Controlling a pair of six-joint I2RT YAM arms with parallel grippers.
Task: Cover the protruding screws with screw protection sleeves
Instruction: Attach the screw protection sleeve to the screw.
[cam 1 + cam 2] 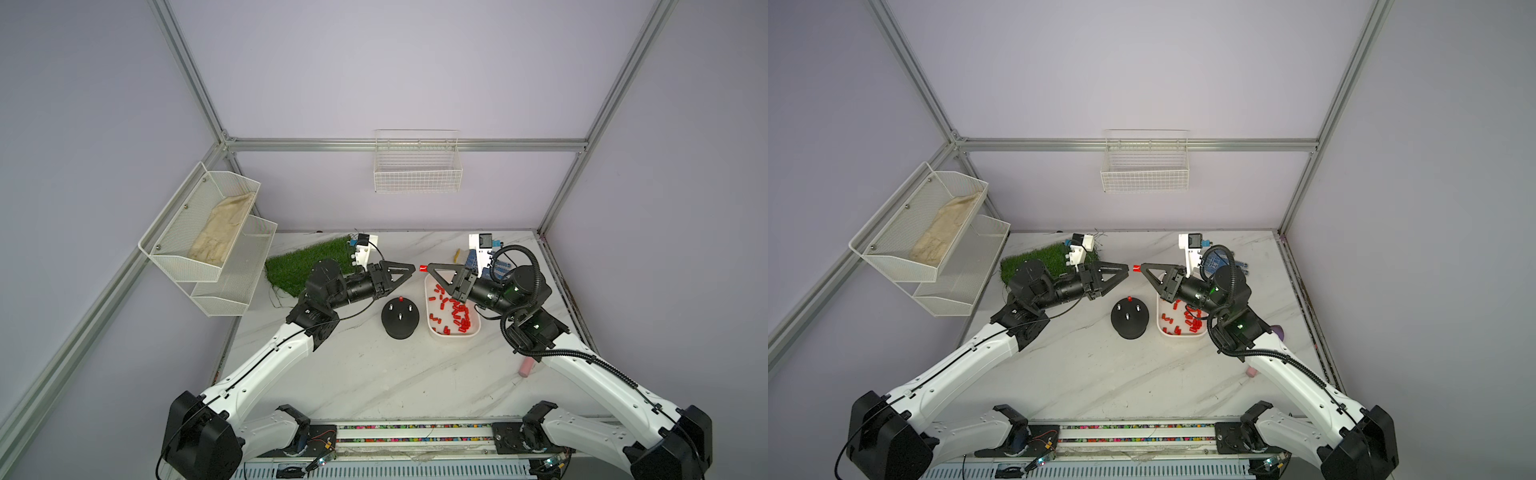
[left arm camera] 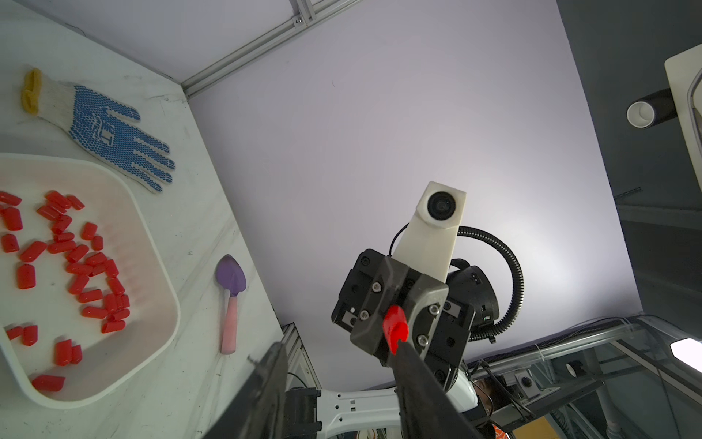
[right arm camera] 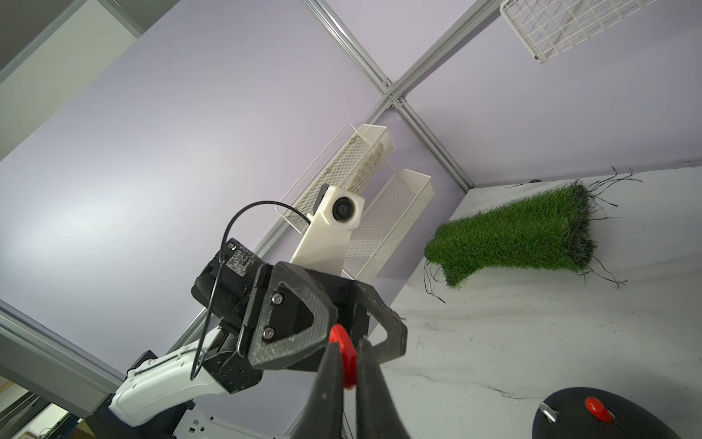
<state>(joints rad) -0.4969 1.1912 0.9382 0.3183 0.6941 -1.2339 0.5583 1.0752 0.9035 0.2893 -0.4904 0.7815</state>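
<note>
Raised above desk, tip to tip: left gripper, right gripper. Pinched at tip of right fingers: red sleeve, just beside left tip. Below, on desk: black dome base; rear screw under red cap; three bare protruding screws. Just beside base: white tray of loose screw protection sleeves. Behind left arm: grass mat. By right arm: purple trowel with pink handle. On walls: wire basket, two-tier mesh shelf holding beige cloth.
</note>
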